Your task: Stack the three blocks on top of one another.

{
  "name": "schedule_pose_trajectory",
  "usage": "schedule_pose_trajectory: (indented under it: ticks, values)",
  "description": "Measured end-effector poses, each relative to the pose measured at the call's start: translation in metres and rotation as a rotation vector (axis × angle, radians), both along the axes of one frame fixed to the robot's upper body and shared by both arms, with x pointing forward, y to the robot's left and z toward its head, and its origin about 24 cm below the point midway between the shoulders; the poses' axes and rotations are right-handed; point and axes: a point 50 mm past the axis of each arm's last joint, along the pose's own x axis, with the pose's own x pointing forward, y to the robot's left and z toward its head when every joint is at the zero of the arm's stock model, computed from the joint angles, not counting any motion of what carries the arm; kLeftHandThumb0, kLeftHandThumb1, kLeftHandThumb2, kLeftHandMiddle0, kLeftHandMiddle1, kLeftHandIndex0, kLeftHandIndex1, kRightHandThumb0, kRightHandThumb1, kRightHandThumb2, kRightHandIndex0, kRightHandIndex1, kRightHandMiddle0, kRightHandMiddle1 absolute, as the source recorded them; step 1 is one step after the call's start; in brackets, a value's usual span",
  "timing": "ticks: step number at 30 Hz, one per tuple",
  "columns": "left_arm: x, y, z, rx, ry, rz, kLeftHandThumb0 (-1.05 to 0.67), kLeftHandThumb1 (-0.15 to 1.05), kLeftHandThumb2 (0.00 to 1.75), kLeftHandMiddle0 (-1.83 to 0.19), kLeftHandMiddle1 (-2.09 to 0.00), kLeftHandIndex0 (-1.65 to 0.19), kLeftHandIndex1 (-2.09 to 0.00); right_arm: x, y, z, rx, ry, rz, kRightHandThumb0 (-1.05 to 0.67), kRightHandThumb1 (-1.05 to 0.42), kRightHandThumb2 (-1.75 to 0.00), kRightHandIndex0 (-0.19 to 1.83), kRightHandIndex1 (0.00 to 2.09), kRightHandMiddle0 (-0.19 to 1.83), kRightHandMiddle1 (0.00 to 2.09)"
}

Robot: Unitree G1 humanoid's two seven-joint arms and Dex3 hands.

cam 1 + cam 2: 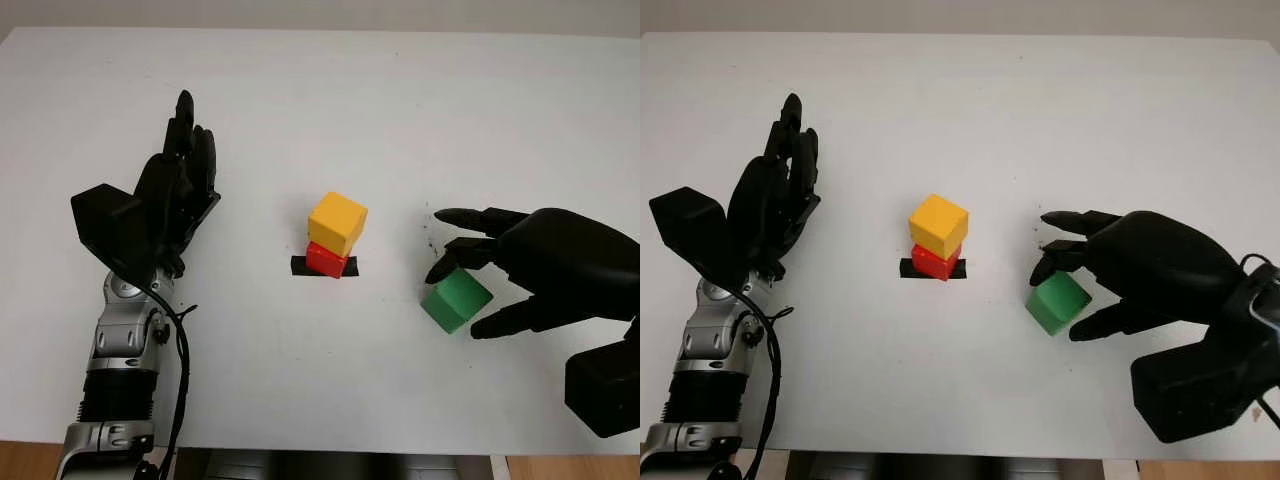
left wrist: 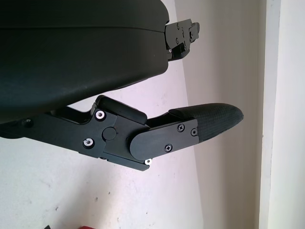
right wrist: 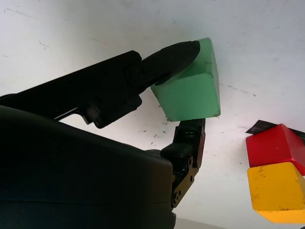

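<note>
Here the green block (image 1: 456, 300) sits at the right of centre in the head views, low on the white bench (image 1: 400, 110), tilted so that one corner points toward the lower edge of the frame. The right robot hand (image 1: 478, 285) comes in from the lower right and closes around it: one dark fingertip (image 3: 178, 51) presses on the block's upper face, another finger (image 3: 190, 138) is just short of its opposite side, and a third finger reaches out above it toward the centre of the frame without touching the block. In the right wrist view the block is between those two fingers, with the bench surface behind it; whether it is off the bench or on it I cannot tell.

Left of the green block, near the middle of the frame, the yellow block (image 1: 337, 223) stands on the red block (image 1: 326, 259), turned a little askew so its corners overhang. The red block sits on a short strip of black tape (image 1: 300, 265) stuck to the bench. The stack is near the green block but apart from it, with bare bench between them.

The left robot hand (image 1: 180, 185) is open at the left of the frame, well apart from the stack, its fingers pointing toward the upper edge, holding nothing.
</note>
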Motion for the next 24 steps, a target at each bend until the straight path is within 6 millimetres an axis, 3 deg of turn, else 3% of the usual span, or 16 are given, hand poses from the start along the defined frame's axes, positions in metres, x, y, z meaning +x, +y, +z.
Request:
schedule_pose_trajectory:
  ticks: [6, 19, 24]
  values:
    - [0.000, 0.000, 0.000, 0.002, 0.000, 0.000, -0.75, 1.05, 0.67, 0.18, -0.05, 0.19, -0.05, 0.001, 0.001, 0.000, 0.023, -0.038, 0.021, -0.41, -0.89, -0.05, 0.37, 0.09, 0.55, 1.27]
    - [0.000, -0.001, 0.000, 0.007, 0.000, -0.002, -0.76, 1.05, 0.66, 0.18, -0.05, 0.19, -0.05, 0.007, -0.003, 0.002, 0.037, -0.027, -0.033, -0.41, -0.88, -0.05, 0.40, 0.09, 0.55, 1.28]
    - [0.000, -0.001, 0.000, 0.007, 0.000, -0.001, -0.75, 1.05, 0.66, 0.18, -0.05, 0.19, -0.05, 0.016, -0.005, 0.016, 0.133, 0.021, -0.105, -0.39, -0.87, -0.05, 0.39, 0.08, 0.55, 1.27]
